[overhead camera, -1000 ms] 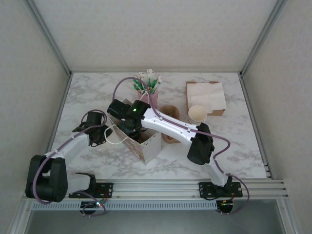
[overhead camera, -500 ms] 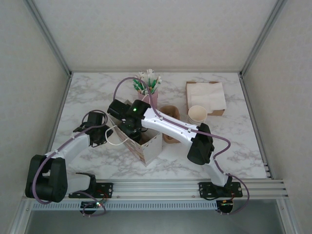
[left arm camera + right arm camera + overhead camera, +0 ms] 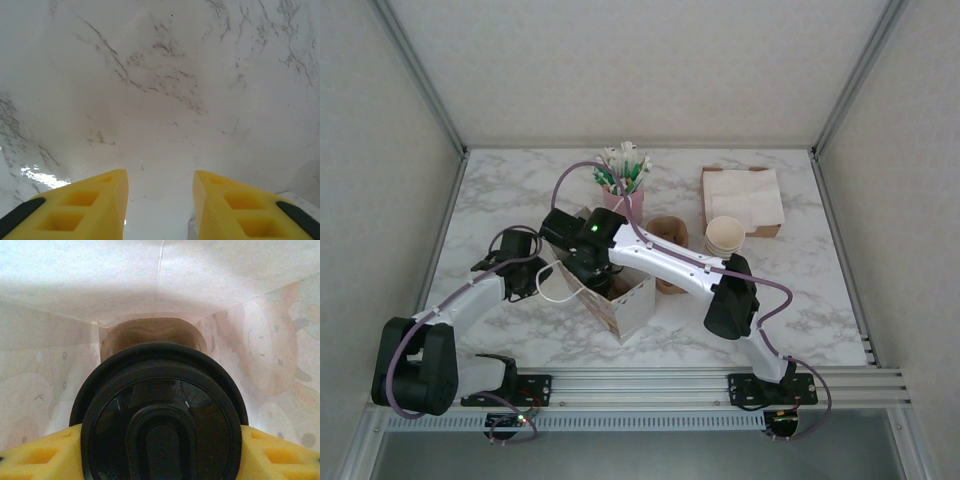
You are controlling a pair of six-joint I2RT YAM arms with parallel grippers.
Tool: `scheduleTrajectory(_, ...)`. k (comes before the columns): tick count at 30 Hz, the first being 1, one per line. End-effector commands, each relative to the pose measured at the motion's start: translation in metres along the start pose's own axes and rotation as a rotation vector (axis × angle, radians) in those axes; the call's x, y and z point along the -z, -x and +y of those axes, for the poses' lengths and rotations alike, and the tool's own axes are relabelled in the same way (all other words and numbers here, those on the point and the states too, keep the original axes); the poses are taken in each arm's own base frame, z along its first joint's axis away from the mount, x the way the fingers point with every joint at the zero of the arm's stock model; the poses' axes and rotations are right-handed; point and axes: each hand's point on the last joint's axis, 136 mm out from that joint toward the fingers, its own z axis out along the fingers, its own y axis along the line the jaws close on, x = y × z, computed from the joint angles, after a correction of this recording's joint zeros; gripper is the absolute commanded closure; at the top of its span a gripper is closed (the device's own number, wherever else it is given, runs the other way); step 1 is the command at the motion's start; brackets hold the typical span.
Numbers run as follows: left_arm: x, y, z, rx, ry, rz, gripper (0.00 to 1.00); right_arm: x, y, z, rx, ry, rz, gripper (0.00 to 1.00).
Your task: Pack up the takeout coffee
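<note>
The takeout coffee's round black lid (image 3: 161, 425) sits between my right gripper's yellow fingers (image 3: 35, 455), which are shut on the cup; the cup body is hidden under the lid. All around it are the pale printed inner walls of the paper bag (image 3: 270, 340). From above, my right gripper (image 3: 582, 262) reaches down into the open patterned bag (image 3: 625, 300) at the table's middle. My left gripper (image 3: 528, 272) hovers just left of the bag over the marble, its yellow fingers (image 3: 95, 200) open with nothing between them.
A pink holder of green-and-white sticks (image 3: 624, 180) stands behind the bag. A brown cup carrier (image 3: 667, 235) lies to its right, then a stack of lidless cream cups (image 3: 724, 236) and a box of napkins (image 3: 742, 198) at the back right.
My right gripper has shifted slightly within the bag with the cup. The left arm has barely moved.
</note>
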Motion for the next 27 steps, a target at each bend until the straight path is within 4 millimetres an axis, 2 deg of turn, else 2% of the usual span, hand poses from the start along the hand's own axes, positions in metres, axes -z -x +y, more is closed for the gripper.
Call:
scheduleTrajectory(1,0.003,0.0,0.0,0.002,0.01,-0.009,0.61,-0.022,-0.033,0.006,0.017,0.019,0.144,0.48)
scheduleTrajectory(6,0.002,0.0,0.0,0.0,0.011,-0.011,0.61,-0.041,-0.042,0.013,0.004,0.053,0.195,0.47)
scheduleTrajectory(17,0.002,0.0,0.0,-0.001,0.013,-0.012,0.61,-0.073,-0.068,0.008,-0.002,0.019,0.289,0.48)
scheduleTrajectory(21,0.002,0.0,-0.001,-0.001,0.011,-0.01,0.61,-0.071,-0.068,0.006,-0.003,0.013,0.285,0.48)
scheduleTrajectory(27,0.003,-0.001,0.0,-0.003,0.016,-0.013,0.61,-0.052,-0.052,0.004,-0.012,0.019,0.219,0.48)
